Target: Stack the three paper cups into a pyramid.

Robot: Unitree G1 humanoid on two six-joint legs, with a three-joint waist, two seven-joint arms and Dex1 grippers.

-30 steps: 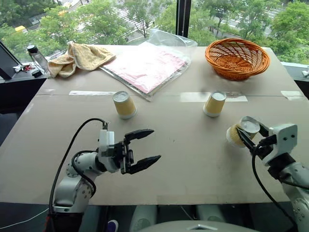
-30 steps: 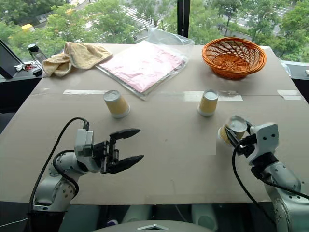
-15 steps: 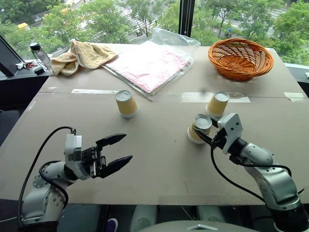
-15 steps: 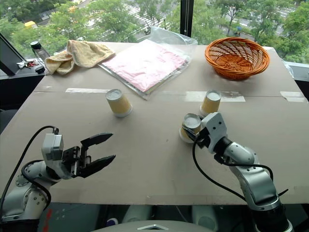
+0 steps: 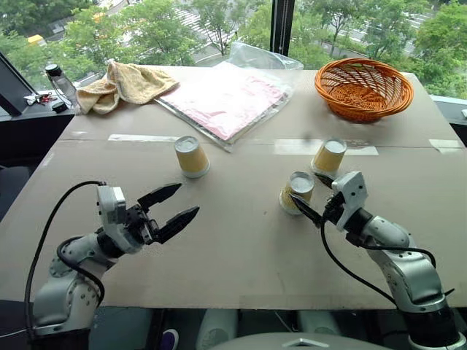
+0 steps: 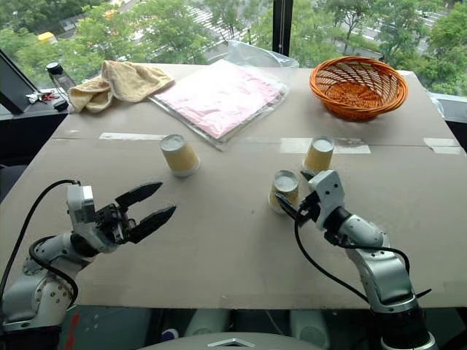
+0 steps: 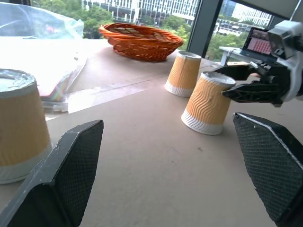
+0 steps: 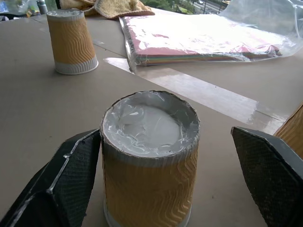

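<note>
Three yellow-tan paper cups stand upside down on the brown table (image 5: pixel 241 248). One cup (image 5: pixel 191 157) is left of centre, one (image 5: pixel 329 155) right of centre on a tape strip. The third cup (image 5: pixel 297 192) stands just in front and left of that one, apart from it. My right gripper (image 5: pixel 310 191) is open, with a finger on each side of this third cup (image 8: pixel 149 156) and a clear gap on one side. My left gripper (image 5: pixel 188 199) is open and empty near the front left, pointing across toward the cups (image 7: pixel 208 104).
An orange wicker basket (image 5: pixel 363 87) sits at the back right. A plastic-wrapped pink packet (image 5: pixel 226 98) lies at the back centre, with a tan towel (image 5: pixel 124 84) and a bottle (image 5: pixel 57 84) at the back left. Tape strips (image 5: pixel 139 138) cross the table.
My right gripper brought its cup in from the right, set it beside the right cup and opened off it. My left gripper swung out leftward, turning to point at the cups.
</note>
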